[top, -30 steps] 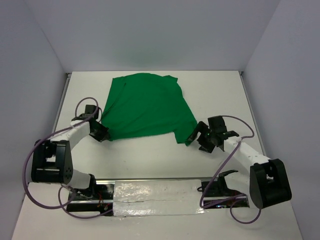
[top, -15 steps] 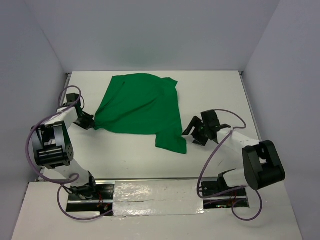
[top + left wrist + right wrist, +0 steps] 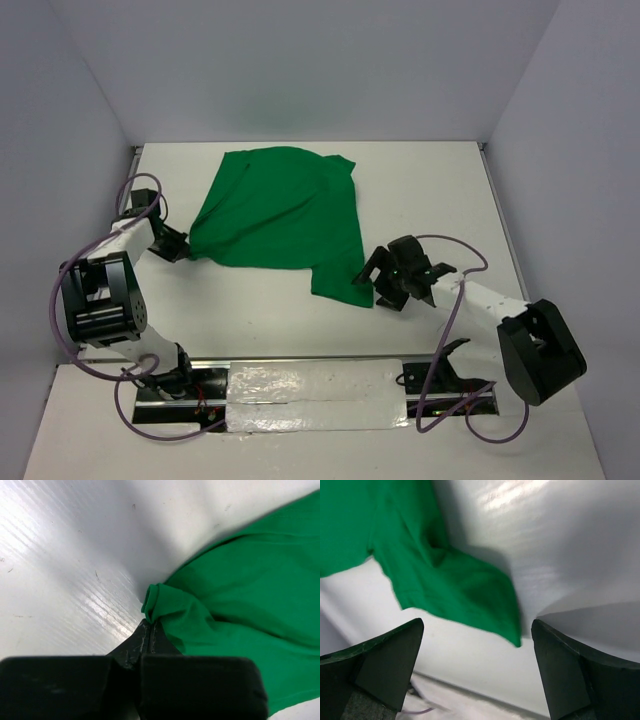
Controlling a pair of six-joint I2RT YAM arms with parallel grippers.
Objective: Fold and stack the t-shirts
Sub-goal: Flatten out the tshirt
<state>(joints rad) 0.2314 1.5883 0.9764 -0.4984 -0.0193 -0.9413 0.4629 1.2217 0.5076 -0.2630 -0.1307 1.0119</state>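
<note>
The jaws of the left gripper point(image 3: 150, 632) are clamped on a bunched corner of the green t-shirt point(image 3: 280, 210). Those of the right gripper point(image 3: 477, 642) are spread wide, nothing held, just beside the near right corner of the cloth. The t-shirt is spread mostly flat on the table point(image 3: 440, 190), toward its far left, and is not yet folded.

Risks are judged as follows:
- Only a small pinch is held at the left, so the cloth may be slipped free by a pull.
- If the flat right corner is missed, the t-shirt may be dragged askew.
</note>
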